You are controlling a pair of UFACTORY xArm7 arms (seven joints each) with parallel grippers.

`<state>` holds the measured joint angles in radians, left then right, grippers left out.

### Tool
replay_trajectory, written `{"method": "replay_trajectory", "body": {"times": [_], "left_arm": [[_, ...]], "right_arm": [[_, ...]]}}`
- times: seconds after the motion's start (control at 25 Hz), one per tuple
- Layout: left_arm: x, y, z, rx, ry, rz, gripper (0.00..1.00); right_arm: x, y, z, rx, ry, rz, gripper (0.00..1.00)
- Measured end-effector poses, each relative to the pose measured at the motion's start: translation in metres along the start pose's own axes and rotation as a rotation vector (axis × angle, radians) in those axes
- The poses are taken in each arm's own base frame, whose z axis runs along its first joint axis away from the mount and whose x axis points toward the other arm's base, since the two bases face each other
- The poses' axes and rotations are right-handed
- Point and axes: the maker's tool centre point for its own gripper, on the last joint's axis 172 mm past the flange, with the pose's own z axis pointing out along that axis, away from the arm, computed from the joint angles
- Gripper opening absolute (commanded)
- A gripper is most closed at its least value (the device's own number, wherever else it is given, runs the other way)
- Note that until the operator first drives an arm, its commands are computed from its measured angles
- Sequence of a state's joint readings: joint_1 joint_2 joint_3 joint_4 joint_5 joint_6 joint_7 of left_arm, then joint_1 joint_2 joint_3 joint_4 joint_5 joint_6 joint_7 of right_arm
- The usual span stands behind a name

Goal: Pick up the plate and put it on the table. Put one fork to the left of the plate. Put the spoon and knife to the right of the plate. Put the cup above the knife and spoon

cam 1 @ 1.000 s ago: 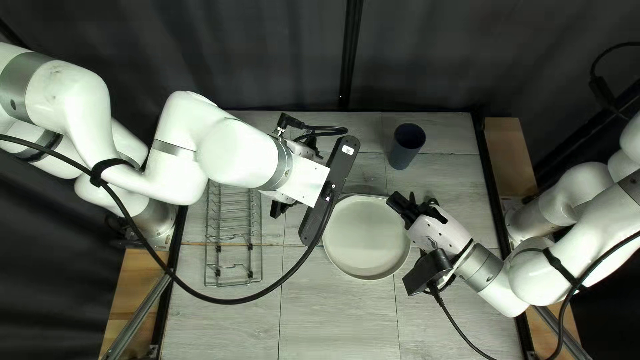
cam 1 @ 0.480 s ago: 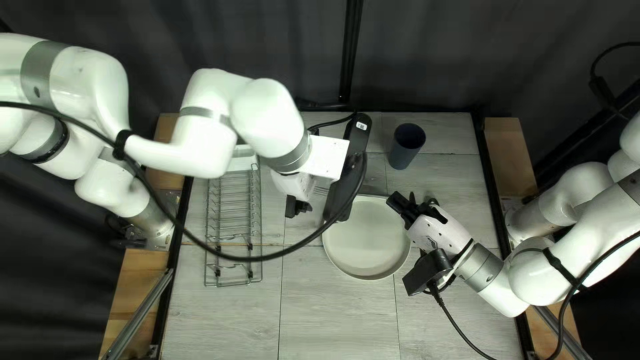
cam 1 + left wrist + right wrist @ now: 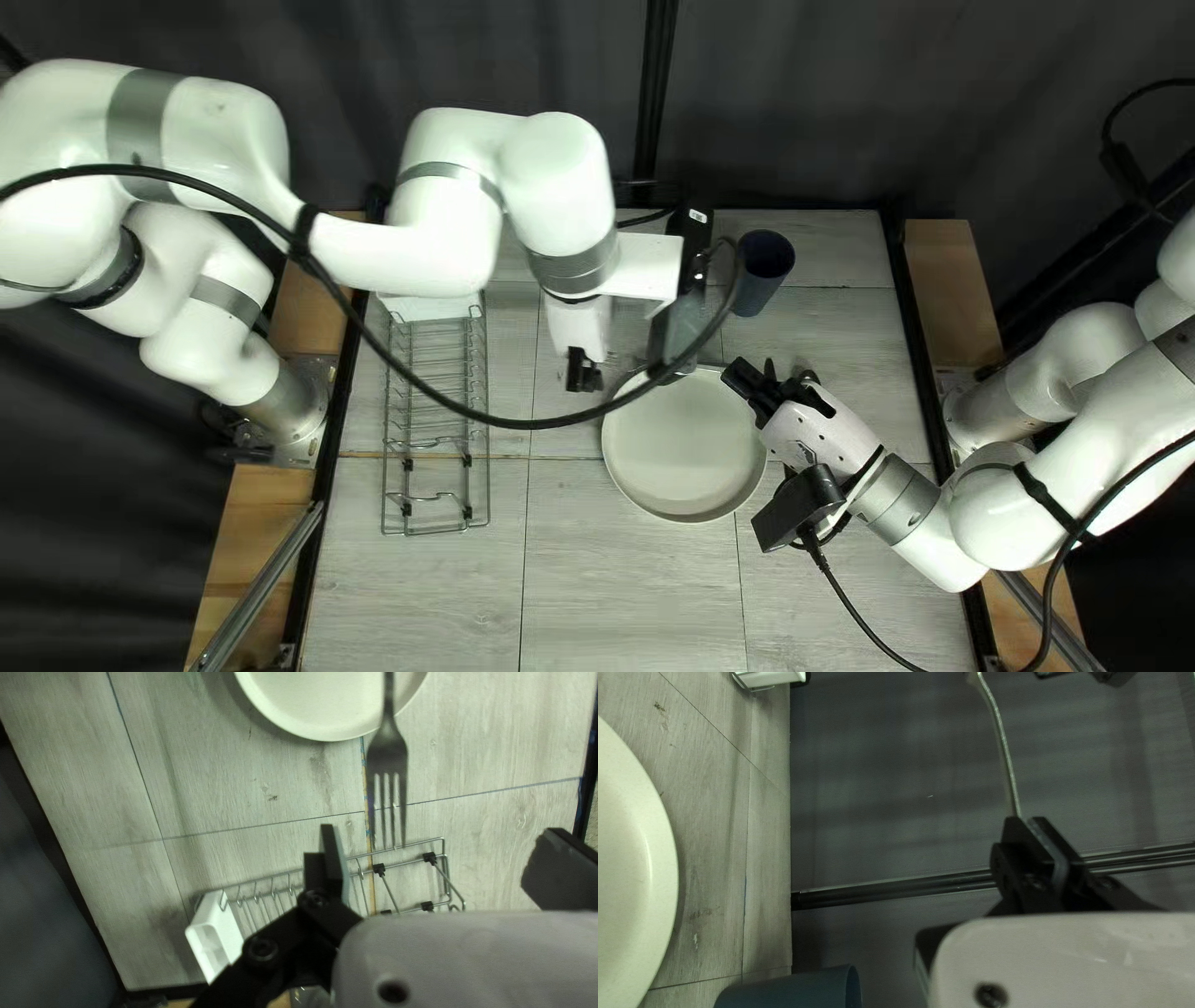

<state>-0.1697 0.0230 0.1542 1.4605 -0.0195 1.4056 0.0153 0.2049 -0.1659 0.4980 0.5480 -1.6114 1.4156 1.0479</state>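
While my right pincer [image 3: 737, 373] pinches the fork [image 3: 387, 746], tines toward my widely spread left pincer [image 3: 583, 373], the plate [image 3: 685, 446] lies lower, on the bench [image 3: 623, 585]; beyond it, near the far edge, stands the dark blue cup [image 3: 756, 294].

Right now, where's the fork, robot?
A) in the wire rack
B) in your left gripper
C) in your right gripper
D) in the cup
C: the right gripper is shut on the handle of the fork.
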Motion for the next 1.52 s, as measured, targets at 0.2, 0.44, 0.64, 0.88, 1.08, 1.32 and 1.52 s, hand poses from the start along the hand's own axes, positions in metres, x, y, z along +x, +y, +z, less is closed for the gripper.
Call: {"method": "replay_trajectory", "body": {"times": [0.2, 0.44, 0.64, 0.88, 1.08, 1.32, 1.52], "left_arm": [[0.000, 0.003, 0.008, 0.013, -0.088, -0.050, 1.00], [-0.002, 0.001, 0.019, 0.000, -0.127, -0.064, 1.00], [-0.003, -0.005, 0.030, -0.019, -0.137, -0.038, 1.00], [-0.004, -0.013, 0.039, -0.041, -0.133, -0.024, 1.00], [-0.003, -0.011, 0.048, -0.056, -0.128, -0.015, 0.95], [-0.002, -0.010, 0.049, -0.061, -0.123, -0.006, 0.00], [-0.002, -0.010, 0.049, -0.061, -0.123, -0.006, 0.00]], "right_arm": [[0.000, 0.000, 0.000, 0.000, 0.000, 0.000, 0.00], [0.000, 0.000, 0.000, 0.000, 0.000, 0.000, 0.00], [0.000, 0.000, 0.000, 0.000, 0.000, 0.000, 0.00], [0.000, 0.000, 0.000, 0.000, 0.000, 0.000, 0.00], [0.000, 0.000, 0.000, 0.000, 0.000, 0.000, 0.00], [0.000, 0.000, 0.000, 0.000, 0.000, 0.000, 0.00], [0.000, 0.000, 0.000, 0.000, 0.000, 0.000, 0.00]]}}
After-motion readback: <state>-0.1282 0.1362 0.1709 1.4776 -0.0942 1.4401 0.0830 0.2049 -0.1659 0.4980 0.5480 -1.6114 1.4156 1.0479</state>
